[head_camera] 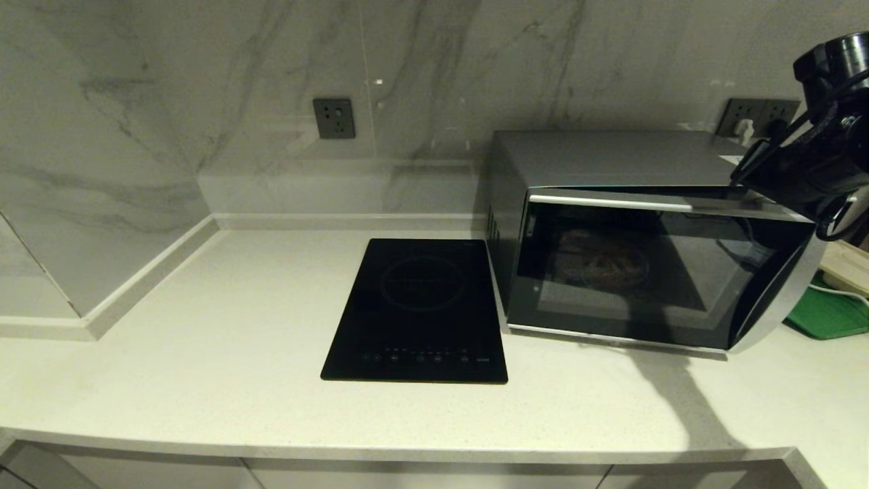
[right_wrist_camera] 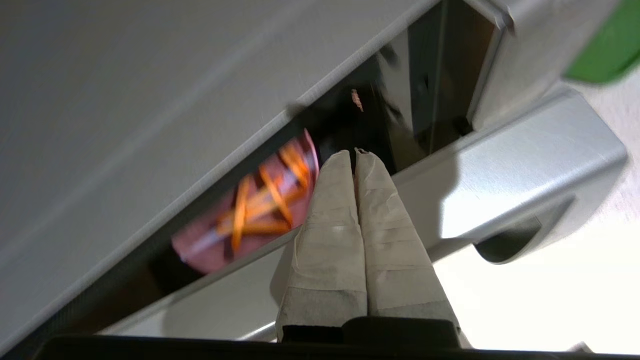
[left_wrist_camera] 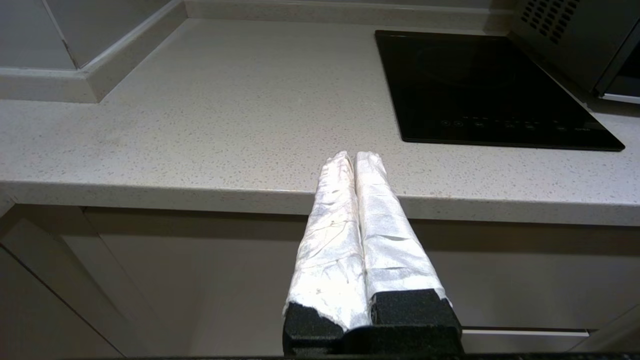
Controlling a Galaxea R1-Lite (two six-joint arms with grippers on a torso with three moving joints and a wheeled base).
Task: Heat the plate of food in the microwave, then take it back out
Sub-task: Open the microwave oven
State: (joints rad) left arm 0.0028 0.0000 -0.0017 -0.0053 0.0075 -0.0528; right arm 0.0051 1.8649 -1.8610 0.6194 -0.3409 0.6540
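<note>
The silver-grey microwave (head_camera: 611, 159) stands on the counter at the right, its dark glass door (head_camera: 652, 272) swung slightly ajar at its right side. The lilac plate of food (head_camera: 601, 261) sits inside and shows dimly through the glass. In the right wrist view the plate (right_wrist_camera: 250, 215) with orange sticks appears through the gap. My right gripper (right_wrist_camera: 354, 152) is shut and empty, its tips at that gap above the door's silver strip (right_wrist_camera: 525, 170). My right arm (head_camera: 815, 156) hangs over the door's top right corner. My left gripper (left_wrist_camera: 354, 156) is shut and empty, parked low at the counter's front edge.
A flat black cooktop (head_camera: 421, 305) lies left of the microwave. A green tray (head_camera: 831, 312) and a white cable lie to its right. The marble wall carries sockets (head_camera: 334, 118). A raised ledge runs along the counter's left side (left_wrist_camera: 90, 75).
</note>
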